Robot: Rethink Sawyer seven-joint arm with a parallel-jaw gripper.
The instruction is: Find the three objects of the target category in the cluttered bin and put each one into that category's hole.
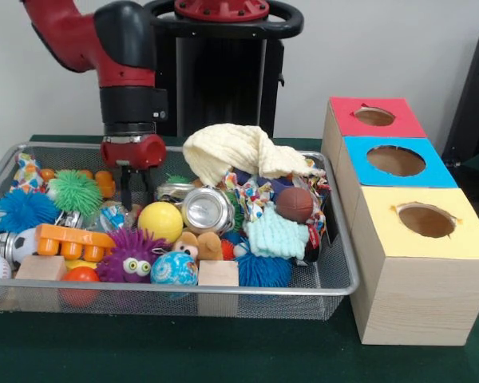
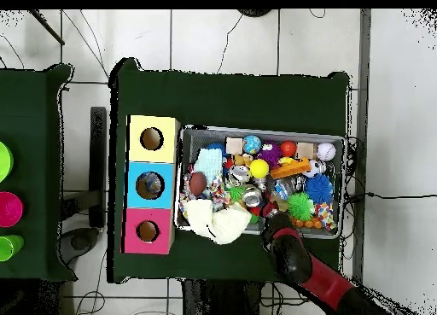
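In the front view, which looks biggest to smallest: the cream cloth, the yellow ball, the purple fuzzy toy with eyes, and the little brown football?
1. Cream cloth, clearly largest.
2. Purple fuzzy toy.
3. Yellow ball.
4. Brown football.
The ball and football look close in size. The purple toy sits nearer the camera, so its lead is unsure.

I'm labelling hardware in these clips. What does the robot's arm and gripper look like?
The arm has glossy red link shells joined by bulky black rounded housings. Its last section is a black cylinder ending in a ribbed grey ring. Below that sits a red gripper body with thin dark fingers. No loose cables or markings are visible.
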